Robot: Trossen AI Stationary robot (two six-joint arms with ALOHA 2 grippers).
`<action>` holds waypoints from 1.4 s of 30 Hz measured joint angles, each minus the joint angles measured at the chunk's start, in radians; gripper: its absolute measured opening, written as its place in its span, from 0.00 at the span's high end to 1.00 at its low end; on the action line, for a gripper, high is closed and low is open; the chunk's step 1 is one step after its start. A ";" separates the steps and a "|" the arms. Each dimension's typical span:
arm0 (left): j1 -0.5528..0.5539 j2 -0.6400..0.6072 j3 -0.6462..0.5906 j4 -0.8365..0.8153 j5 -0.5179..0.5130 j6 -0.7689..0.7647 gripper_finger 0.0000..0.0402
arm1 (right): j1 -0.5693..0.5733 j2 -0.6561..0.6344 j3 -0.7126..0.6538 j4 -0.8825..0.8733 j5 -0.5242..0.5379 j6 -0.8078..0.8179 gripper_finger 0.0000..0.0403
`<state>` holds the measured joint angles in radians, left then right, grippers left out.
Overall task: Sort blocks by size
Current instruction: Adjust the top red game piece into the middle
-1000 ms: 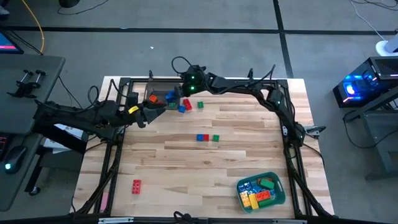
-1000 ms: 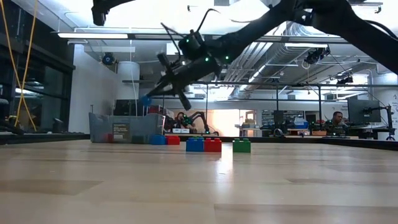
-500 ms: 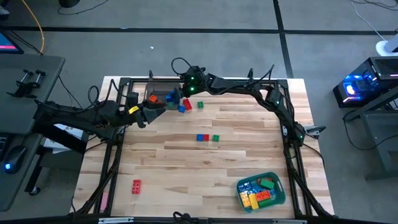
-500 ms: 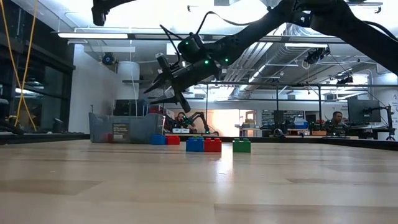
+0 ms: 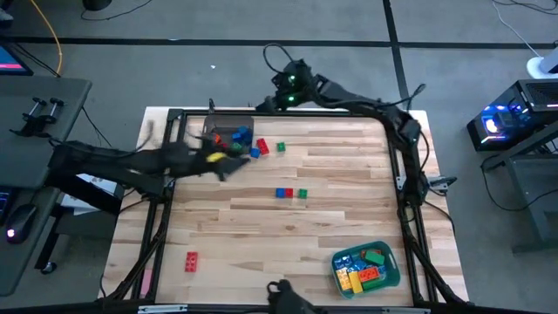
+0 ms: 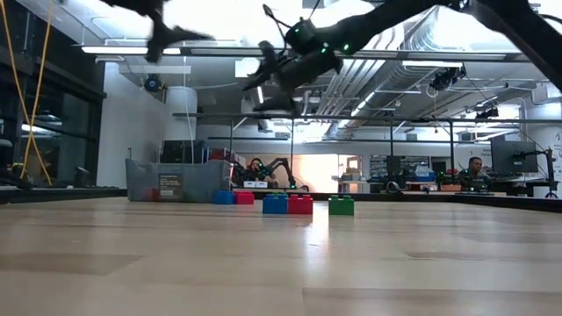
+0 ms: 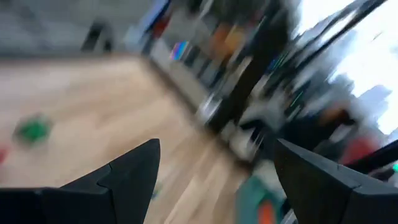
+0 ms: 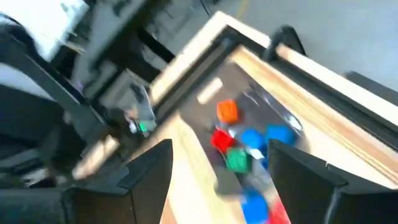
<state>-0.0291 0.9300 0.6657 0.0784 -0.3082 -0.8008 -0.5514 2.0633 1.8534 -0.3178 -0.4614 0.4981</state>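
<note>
Blocks (image 5: 241, 139) in orange, blue, red and green lie in the grey bin (image 5: 218, 125) at about eleven o'clock on the bench (image 5: 349, 209), some just beside it. A blue, red and green row (image 5: 291, 193) sits near the middle, a green block (image 5: 281, 146) toward twelve o'clock, a red one (image 5: 191, 259) at seven o'clock. More fill the teal bin (image 5: 391, 276) at five o'clock. The right pincer (image 5: 281, 98) is above the far edge at twelve o'clock, its fingers (image 8: 146, 171) apart and holding nothing. The left pincer (image 5: 222, 166) is beside the grey bin, fingers (image 7: 124, 177) wide apart, empty.
</note>
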 joint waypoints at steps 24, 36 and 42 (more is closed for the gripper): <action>0.388 1.157 0.993 -1.100 0.093 0.762 0.97 | 0.037 -0.428 0.000 -0.392 0.263 -0.188 0.37; 0.469 1.164 0.999 -1.023 0.004 0.781 1.00 | 0.076 -0.425 -0.002 -0.412 0.297 -0.193 0.37; 0.467 1.231 0.999 -1.047 0.009 0.771 1.00 | 0.076 -0.425 -0.002 -0.412 0.300 -0.193 0.37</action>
<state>0.4380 2.1611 1.6649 -0.9681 -0.2989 -0.0299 -0.4753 1.6382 1.8519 -0.7300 -0.1616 0.3054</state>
